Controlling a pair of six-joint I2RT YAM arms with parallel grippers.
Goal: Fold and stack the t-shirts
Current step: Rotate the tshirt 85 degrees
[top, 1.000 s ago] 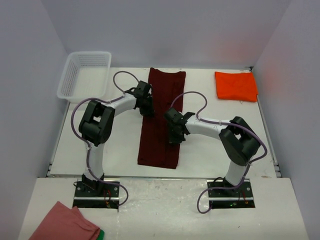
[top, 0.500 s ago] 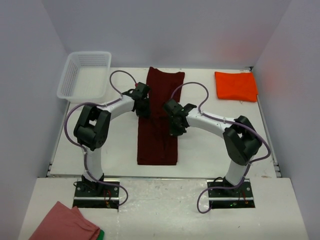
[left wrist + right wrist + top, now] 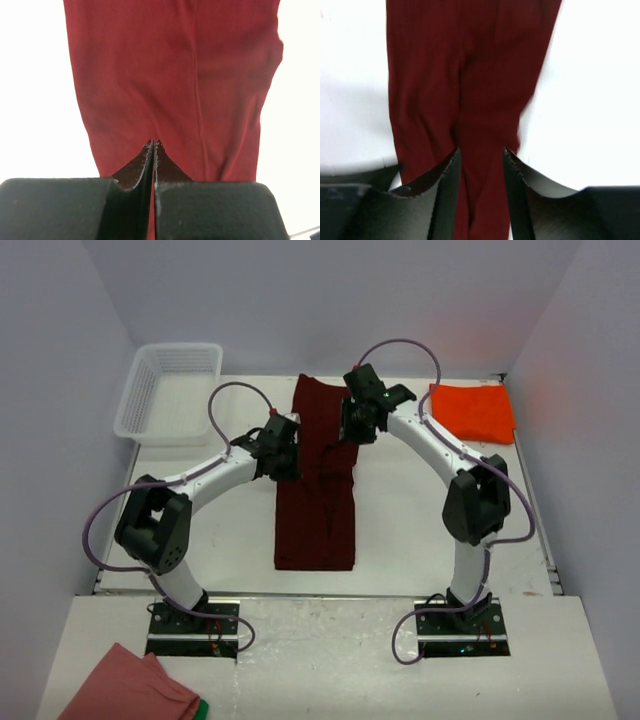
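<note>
The white table [image 3: 420,530] carries a dark maroon t-shirt [image 3: 315,525], folded into a long narrow strip that runs beneath both the left gripper [image 3: 288,455] and the right gripper [image 3: 353,430] (its near end reaches back toward the arm bases). An orange-red t-shirt [image 3: 472,412] lies folded flat just right of the right gripper. A white mesh basket [image 3: 140,400] sits well left of the left gripper, farther out.

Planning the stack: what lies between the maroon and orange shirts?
Between maroon shirt and orange shirt, only bare table, with the right arm overhead, per top view.
</note>
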